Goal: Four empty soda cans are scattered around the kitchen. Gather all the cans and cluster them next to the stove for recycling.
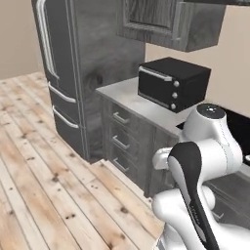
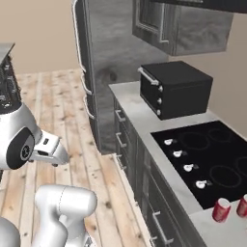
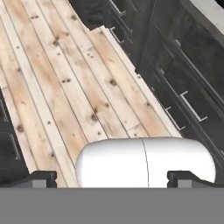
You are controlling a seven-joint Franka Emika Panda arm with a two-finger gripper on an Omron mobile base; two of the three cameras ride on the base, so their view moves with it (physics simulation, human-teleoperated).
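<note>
Currently, two soda cans [image 2: 221,210] are seen at lower right beside the stove [image 2: 212,154]; light, thin-walled, best gripped mid-body. The gripper [image 3: 111,178] is spread, empty.

The toaster oven [image 2: 176,89] stands on the counter [image 2: 130,103] between the tall fridge [image 2: 103,62] and the stove [image 2: 210,157]. Two soda cans [image 2: 221,210] stand close together on the counter just beside the stove's near edge. Drawers [image 1: 122,141] sit below the counter.
</note>
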